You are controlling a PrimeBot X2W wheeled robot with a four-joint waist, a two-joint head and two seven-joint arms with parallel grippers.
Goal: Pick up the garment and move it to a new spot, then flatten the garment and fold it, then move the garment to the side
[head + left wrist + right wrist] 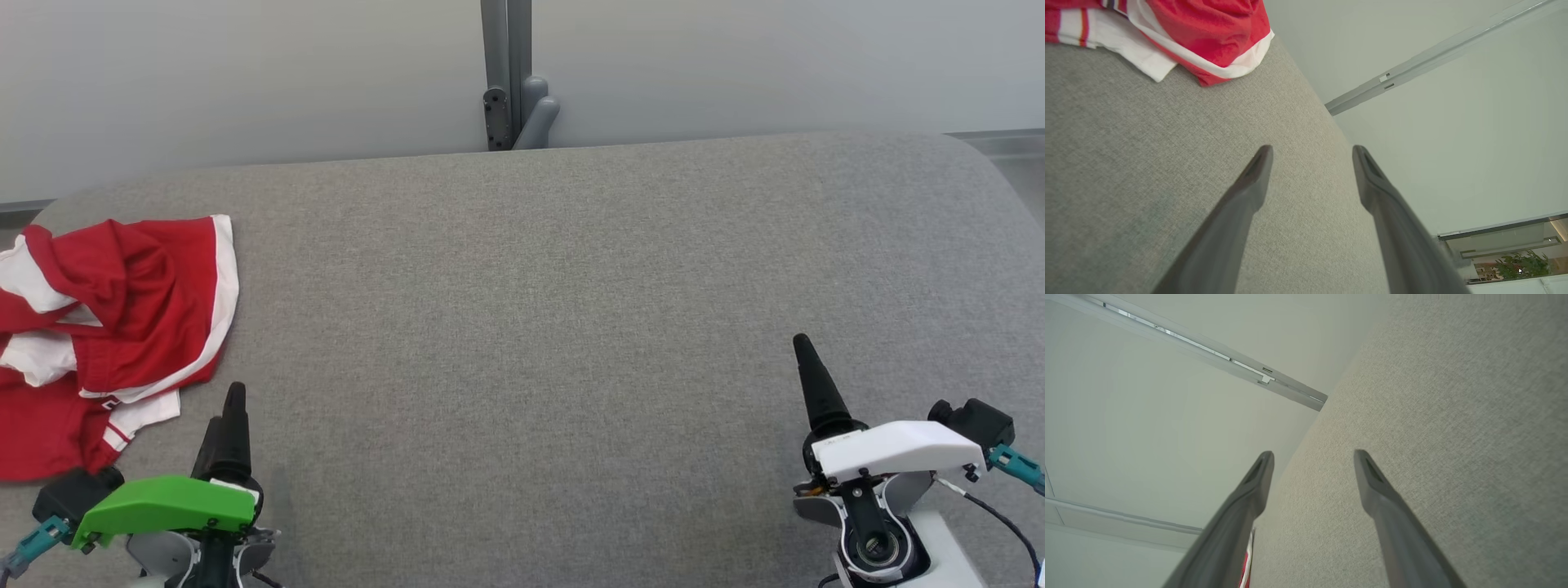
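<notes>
Fingers (1257,171) on L gripper (225,404) and R gripper (1313,455) spread, empty. Garment (122,286) lies up-left of L in head view, crumpled; long axis prob. top-to-bottom. I'd use L, nearer.

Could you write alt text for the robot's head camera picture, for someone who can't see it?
A crumpled red and white garment lies at the left end of a grey surface. The left gripper and right gripper point up from the bottom corners, both empty, the left one beside the garment.
</notes>
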